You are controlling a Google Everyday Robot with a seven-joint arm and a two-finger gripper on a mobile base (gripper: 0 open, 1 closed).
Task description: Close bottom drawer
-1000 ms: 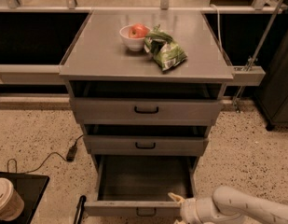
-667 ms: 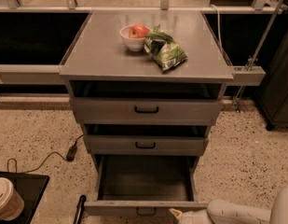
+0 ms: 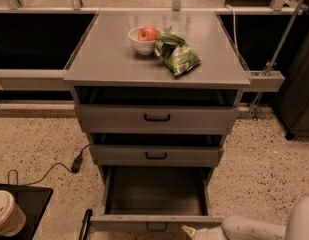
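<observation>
The bottom drawer (image 3: 156, 194) is the lowest of three grey drawers and stands pulled far out, its deep grey box empty. Its flat front (image 3: 124, 222) with a small black loop handle (image 3: 156, 227) lies at the bottom edge of the camera view. My gripper (image 3: 190, 231) reaches in from the lower right on a white arm (image 3: 249, 228). Its tip is just right of the handle, right at the drawer front and partly cut off by the picture's edge. The middle drawer (image 3: 156, 155) and top drawer (image 3: 157, 117) stand out a little.
On the cabinet top (image 3: 104, 49) stand a white bowl with red fruit (image 3: 145, 38) and a green bag (image 3: 176, 54). A black cable and plug (image 3: 76, 163) lie on the speckled floor at left. A paper cup (image 3: 6, 212) sits on a black tray at lower left.
My gripper and arm have dropped lower and drawn toward the bottom right, now level with the drawer front. The bottom drawer stays pulled out as before.
</observation>
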